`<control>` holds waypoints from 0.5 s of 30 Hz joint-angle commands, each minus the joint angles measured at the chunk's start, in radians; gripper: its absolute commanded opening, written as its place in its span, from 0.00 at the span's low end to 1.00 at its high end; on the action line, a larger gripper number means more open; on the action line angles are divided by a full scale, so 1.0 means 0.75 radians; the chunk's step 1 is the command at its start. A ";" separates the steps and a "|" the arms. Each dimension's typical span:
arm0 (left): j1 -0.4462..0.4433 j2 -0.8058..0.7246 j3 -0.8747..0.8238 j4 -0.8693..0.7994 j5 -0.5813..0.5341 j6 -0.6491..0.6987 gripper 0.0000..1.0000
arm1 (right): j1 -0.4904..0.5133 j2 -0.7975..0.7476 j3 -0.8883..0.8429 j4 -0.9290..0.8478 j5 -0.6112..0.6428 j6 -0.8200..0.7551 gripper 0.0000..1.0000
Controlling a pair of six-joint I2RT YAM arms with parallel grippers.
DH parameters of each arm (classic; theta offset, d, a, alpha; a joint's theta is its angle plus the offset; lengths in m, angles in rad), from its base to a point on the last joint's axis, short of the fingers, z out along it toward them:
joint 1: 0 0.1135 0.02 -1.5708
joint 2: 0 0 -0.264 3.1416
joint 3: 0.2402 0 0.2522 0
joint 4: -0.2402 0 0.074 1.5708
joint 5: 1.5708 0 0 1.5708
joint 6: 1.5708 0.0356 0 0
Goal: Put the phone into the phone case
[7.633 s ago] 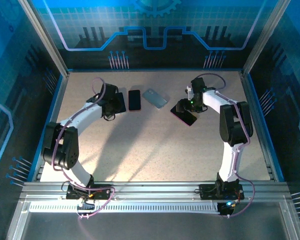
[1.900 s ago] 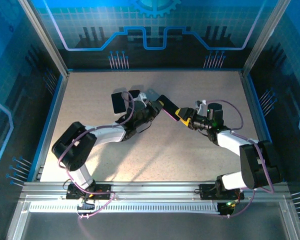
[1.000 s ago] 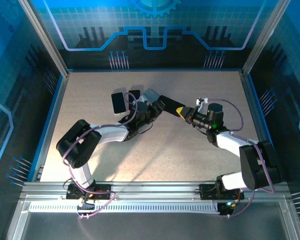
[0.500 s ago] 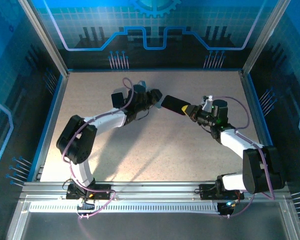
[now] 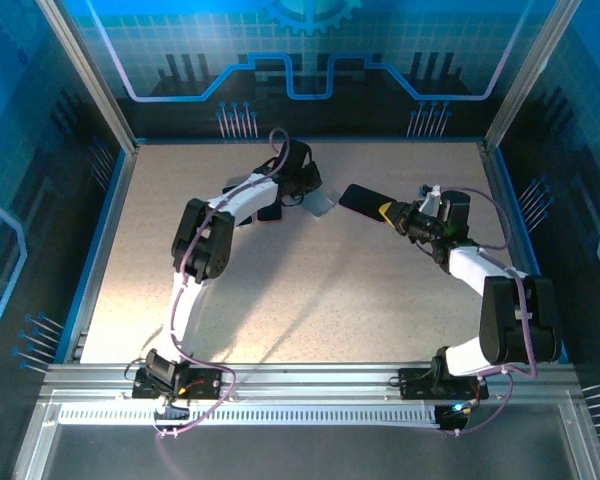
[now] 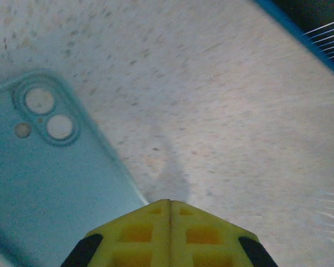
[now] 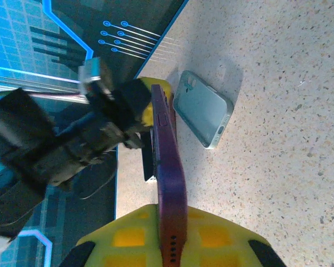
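The phone case (image 6: 44, 183) is pale teal and lies flat on the table, camera holes showing; it also appears in the top view (image 5: 322, 204) and the right wrist view (image 7: 203, 108). My left gripper (image 6: 170, 203) is shut and empty, its yellow tips hovering just off the case's edge, and it shows at the far middle of the table (image 5: 308, 192). The phone (image 7: 170, 178) is dark purple and seen edge-on, held off the table. My right gripper (image 7: 170, 214) (image 5: 385, 212) is shut on its lower end, right of the case. The phone (image 5: 358, 201) points toward the case.
Another dark phone (image 5: 270, 212) lies under the left arm, just left of the case, and shows as a dark slab (image 7: 147, 161) behind the held phone. A blue rim (image 6: 300, 39) bounds the table at the back. Open tabletop stretches toward the near edge.
The left gripper has shut and its arm has swung toward the back, ending beside the case. The right gripper has carried the phone rightward and farther back.
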 commanded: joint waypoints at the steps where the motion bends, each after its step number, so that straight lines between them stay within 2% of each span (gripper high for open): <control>1: 0.008 0.087 0.113 -0.192 -0.003 0.049 0.00 | -0.034 -0.017 0.046 0.016 -0.068 -0.036 0.00; 9: -0.018 0.124 0.072 -0.232 0.015 0.043 0.00 | -0.043 -0.055 0.021 -0.009 -0.077 -0.039 0.00; 15: -0.089 0.013 -0.136 -0.212 0.014 0.020 0.00 | -0.042 -0.089 0.002 0.014 -0.093 -0.011 0.00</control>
